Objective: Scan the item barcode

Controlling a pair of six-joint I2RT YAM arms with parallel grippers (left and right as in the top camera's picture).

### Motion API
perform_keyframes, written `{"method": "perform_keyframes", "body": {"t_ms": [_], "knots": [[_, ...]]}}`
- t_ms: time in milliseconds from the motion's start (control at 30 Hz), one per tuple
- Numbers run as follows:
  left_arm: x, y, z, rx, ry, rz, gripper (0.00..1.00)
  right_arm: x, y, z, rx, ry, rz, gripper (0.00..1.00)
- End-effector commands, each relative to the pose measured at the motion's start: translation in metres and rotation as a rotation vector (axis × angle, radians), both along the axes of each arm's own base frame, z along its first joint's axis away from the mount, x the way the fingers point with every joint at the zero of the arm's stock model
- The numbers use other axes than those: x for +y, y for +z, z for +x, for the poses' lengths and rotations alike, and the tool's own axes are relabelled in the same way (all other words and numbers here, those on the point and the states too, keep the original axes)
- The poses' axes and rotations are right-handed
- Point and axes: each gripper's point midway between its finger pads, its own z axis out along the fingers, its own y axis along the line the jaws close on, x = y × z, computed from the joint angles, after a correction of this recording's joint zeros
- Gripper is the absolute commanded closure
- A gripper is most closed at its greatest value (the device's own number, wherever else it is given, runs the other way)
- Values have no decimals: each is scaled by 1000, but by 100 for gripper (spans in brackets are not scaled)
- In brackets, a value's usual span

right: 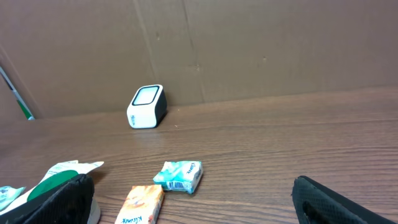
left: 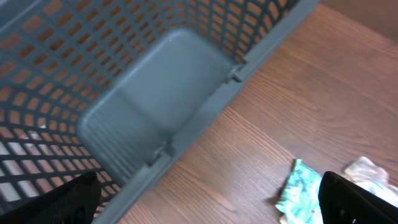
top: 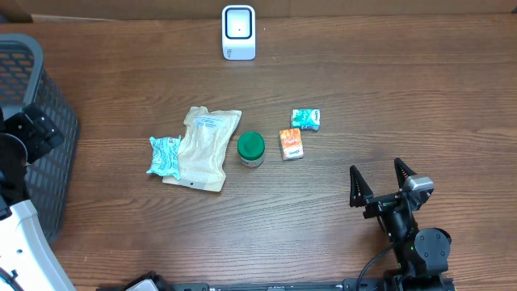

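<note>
Found left gripper [left: 206, 180] spread wide, empty, by the basket [left: 155, 93] — right gripper [top: 376, 170] likewise, near the table's [top: 452, 81] front edge. Saw the scanner [top: 238, 32] at the far edge, well apart from the orange box [top: 292, 144] mid-table

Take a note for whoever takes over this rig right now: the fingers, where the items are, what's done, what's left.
Left gripper: fingers open, empty, by the grey basket at the left.
Right gripper: fingers open, empty, at the near right, facing the items.
Scanner: far edge, centre.
Items in the middle, left to right: teal packet, beige pouch, green-lidded jar, orange box, small teal packet.
Done: nothing picked up.
Left: grasp an item and show its barcode to the scanner.
</note>
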Motion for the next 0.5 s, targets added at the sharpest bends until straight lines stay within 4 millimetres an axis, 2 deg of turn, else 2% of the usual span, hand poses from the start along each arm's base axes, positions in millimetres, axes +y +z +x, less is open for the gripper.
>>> {"method": "perform_keyframes", "body": {"t_ms": [0,467], "knots": [[10,1,-1,24,23,35,0,-1,-2,0,-3,-8,-3,0],[14,-12,7,65,22,13,0,-1,-2,0,-3,-8,-3,0]]}}
